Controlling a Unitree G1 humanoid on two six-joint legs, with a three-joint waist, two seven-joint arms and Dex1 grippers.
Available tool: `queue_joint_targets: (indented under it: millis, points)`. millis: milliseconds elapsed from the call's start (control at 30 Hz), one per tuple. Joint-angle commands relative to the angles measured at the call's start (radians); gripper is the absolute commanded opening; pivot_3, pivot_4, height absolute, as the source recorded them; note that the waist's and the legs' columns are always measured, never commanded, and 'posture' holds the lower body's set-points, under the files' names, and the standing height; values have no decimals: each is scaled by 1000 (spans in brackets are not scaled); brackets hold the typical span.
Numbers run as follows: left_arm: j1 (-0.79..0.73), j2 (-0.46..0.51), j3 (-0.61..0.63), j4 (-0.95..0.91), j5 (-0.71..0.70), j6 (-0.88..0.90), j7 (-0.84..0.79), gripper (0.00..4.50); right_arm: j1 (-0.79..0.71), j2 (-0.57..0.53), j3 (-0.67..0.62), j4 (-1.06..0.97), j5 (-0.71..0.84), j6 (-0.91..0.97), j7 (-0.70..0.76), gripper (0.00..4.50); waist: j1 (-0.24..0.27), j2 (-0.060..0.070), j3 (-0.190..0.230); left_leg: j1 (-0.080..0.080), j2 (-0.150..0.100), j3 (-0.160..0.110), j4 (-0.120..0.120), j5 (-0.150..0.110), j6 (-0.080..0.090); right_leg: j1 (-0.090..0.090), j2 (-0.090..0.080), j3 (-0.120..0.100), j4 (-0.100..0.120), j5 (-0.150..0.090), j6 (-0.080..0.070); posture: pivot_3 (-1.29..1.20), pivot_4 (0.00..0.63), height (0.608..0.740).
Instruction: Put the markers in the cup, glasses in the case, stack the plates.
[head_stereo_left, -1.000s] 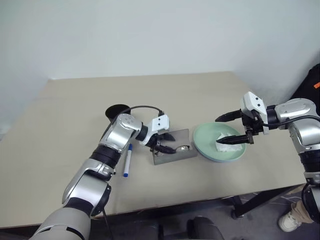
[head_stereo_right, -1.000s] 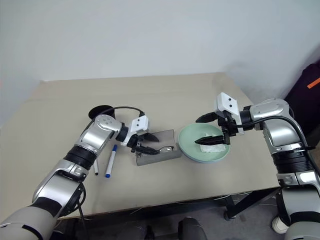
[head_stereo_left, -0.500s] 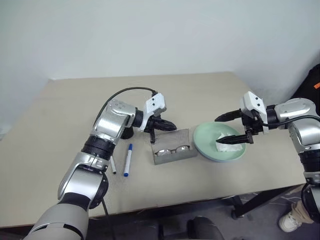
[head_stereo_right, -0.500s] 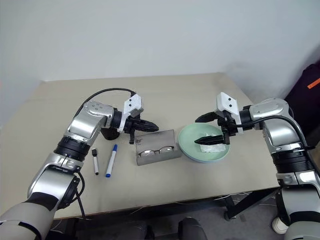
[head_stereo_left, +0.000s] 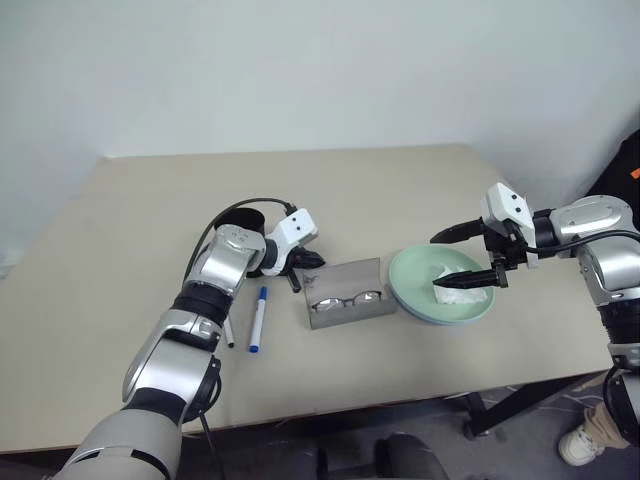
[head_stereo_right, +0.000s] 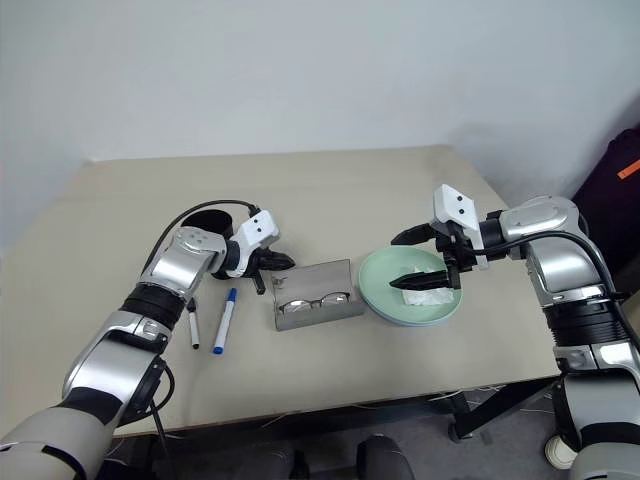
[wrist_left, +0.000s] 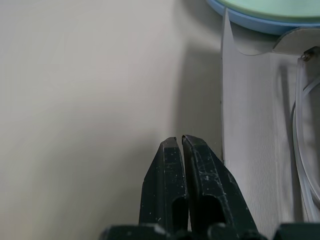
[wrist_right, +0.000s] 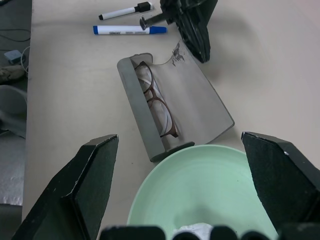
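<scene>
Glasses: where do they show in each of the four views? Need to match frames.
Left eye view: glasses in the open case, centre of the table.
Right eye view: same spot, in the case.
Left wrist view: one thin rim at the right edge.
Right wrist view: centre, inside the case.
Shared landmark: green plate next to the case.

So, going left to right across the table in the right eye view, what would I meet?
Black marker → blue marker → case with glasses → green plate holding a tissue.
</scene>
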Motion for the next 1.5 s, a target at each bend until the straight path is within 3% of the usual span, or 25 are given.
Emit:
queue_joint_targets:
  millis: [33,167,567,867,1133,1233,1367,1500]
  points:
    - [7,-3,-2,-47,1,-4,-20,45,-14,-14,-21,-26,16,-6,1,4284,0,0,0,0,0,0,0,0,0,0,0,0,0,0,0,0,0,738]
    - [47,12,-26,-125,3,4,-67,45,-18,-10,-20,-25,16,-5,-1,4284,-1,0,0,0,0,0,0,0,0,0,0,0,0,0,0,0,0,738]
    - [257,146,-96,-620,-45,175,-253,45,-24,1,-15,-22,16,-10,-5,4284,-1,0,0,1,0,0,0,0,0,0,0,0,0,0,0,0,0,738]
    - [290,169,-1,-783,-94,274,-172,45,-24,9,-13,-21,15,-12,-8,4284,-1,0,0,1,0,0,1,1,1,1,-1,0,0,0,-1,0,0,738]
    - [395,229,133,-991,-148,477,-24,45,-21,16,-11,-24,15,-12,-4,4284,-1,1,0,2,1,0,0,1,1,0,0,0,1,0,-1,0,0,738]
    - [461,272,203,-1117,-178,603,31,613,-20,15,-9,-22,15,-13,1,4284,-1,0,0,1,1,0,0,1,1,1,0,0,1,0,-1,0,0,738]
    - [511,231,365,-1256,-248,833,152,1998,-20,17,-6,-13,12,-20,7,4284,-1,0,0,2,1,0,0,1,1,1,-1,0,0,0,-1,0,0,738]
    - [540,162,477,-1317,-199,951,347,3449,-25,19,0,-4,14,-24,19,4284,-1,0,0,3,1,-1,1,1,1,3,-1,0,0,0,0,0,0,738]
